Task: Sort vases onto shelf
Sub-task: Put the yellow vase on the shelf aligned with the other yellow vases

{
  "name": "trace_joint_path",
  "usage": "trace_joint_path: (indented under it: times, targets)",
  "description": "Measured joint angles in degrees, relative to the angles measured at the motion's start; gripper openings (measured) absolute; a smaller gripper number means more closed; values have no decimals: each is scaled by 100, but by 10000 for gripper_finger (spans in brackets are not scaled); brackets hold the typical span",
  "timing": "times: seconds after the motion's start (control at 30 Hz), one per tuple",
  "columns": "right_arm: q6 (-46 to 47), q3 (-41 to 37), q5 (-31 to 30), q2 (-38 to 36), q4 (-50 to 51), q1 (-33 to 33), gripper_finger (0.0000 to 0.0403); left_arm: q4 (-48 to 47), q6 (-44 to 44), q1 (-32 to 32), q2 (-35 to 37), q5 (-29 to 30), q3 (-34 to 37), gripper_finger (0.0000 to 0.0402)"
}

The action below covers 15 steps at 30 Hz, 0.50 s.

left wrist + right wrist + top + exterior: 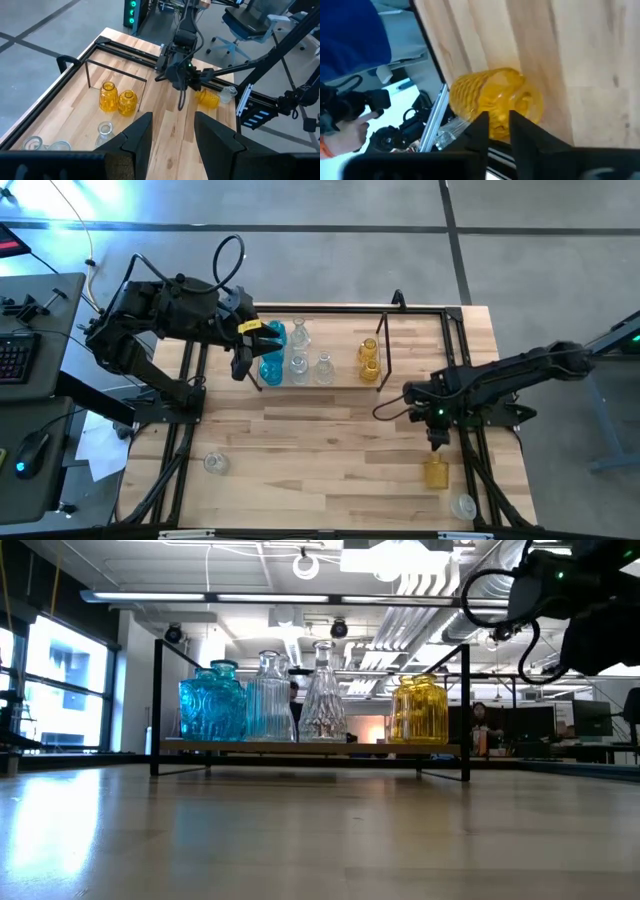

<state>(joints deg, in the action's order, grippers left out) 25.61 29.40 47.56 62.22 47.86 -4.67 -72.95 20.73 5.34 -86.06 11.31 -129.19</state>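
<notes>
The shelf stands at the table's far middle and holds two blue vases, three clear ones and two amber ones; the low view shows them upright. My left gripper hovers open and empty at the shelf's left end beside the blue vases; it also shows in the left wrist view. An amber ribbed vase lies on its side near the table's right edge. My right gripper points down just above it, its fingers a narrow gap apart, holding nothing.
A clear vase lies at the near right corner beside the amber one. Another clear vase sits near the left rail. The black frame edges the table. Bare wood lies between the shelf and the near edge.
</notes>
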Motion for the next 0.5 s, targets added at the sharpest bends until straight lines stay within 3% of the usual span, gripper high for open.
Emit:
trace_joint_path:
  times: [0.13, 0.33, 0.5]
  targets:
    - [-63, -182, -45, 0, -115, 263, 126, 0, 19, 0, -1, 0, 0, 136]
    - [91, -556, 374, 2, -323, 468, 242, 0, 148, 0, -1, 0, 0, 136]
    - [115, -593, 635, 2, -249, 464, 288, 0, 166, 0, -1, 0, 0, 136]
